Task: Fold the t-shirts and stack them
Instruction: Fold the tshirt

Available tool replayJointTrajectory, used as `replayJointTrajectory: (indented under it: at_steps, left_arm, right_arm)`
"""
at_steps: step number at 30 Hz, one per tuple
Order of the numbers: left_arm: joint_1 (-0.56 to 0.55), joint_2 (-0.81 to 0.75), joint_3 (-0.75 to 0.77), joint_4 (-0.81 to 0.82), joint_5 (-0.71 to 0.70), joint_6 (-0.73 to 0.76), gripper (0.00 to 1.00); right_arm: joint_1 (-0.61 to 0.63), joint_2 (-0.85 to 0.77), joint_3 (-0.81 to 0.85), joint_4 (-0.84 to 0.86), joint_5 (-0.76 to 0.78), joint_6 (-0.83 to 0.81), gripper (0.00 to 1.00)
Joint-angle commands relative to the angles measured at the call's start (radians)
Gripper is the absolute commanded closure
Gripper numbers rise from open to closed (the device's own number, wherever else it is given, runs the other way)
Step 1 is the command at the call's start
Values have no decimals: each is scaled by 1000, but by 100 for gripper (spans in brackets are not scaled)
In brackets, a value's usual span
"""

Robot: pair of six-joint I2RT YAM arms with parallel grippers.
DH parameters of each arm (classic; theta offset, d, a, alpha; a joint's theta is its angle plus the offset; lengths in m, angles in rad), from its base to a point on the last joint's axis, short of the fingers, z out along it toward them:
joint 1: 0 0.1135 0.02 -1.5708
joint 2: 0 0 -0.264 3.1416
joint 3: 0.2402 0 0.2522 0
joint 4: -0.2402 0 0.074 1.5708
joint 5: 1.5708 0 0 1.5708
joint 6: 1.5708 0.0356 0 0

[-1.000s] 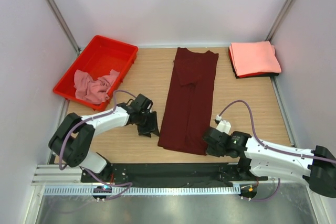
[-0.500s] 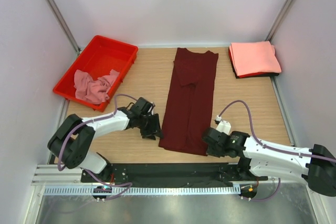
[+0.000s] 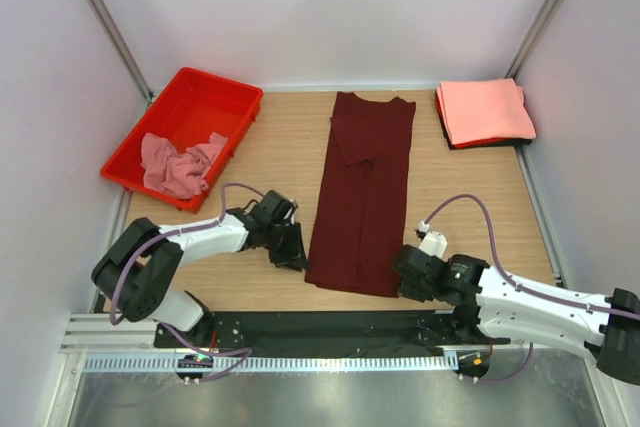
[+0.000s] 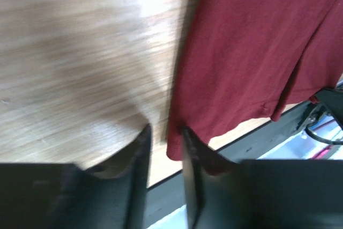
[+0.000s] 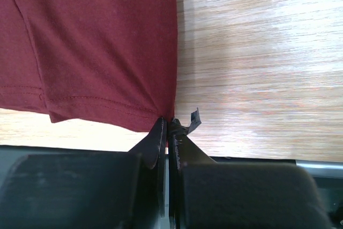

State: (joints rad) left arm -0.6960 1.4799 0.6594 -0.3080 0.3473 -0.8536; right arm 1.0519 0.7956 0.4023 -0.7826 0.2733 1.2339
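So the maroon t-shirt (image 3: 362, 187) is lying as a long narrow strip down the middle of the table (image 3: 270, 147), collar at the far end, with an arm down at each near corner. The left gripper (image 4: 164, 130) has its fingers slightly apart with the hem corner sitting in the gap. The right gripper (image 5: 167, 128) is squeezed together right on the other corner, and I'm pretty sure it's pinching cloth, though the fingers hide how much. There's also a crumpled dusty pink t-shirt (image 3: 175, 167) in the red tray (image 3: 205, 112) far left, and a folded salmon-pink t-shirt (image 3: 485, 110) topping a stack far right.
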Motion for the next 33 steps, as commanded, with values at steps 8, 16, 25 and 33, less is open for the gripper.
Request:
replayJointTrajectory:
  at_steps: [8,16,25,33]
  left_arm:
    - [-20,-10,-53,20,16,-8,88]
    - [-25,-93,-43,-19,-28,-47,53]
    - [-42,-104,-47,-6,-16,-59,48]
    - [-62,-89,-41,21,-16,-88,47]
  right_arm:
    - [3,-29,-39,8,10,21,99]
    - [3,-53,-48,-6,15,24,99]
    - [5,-47,-46,13,15,16,99]
    - [5,-73,-63,11,14,16,99]
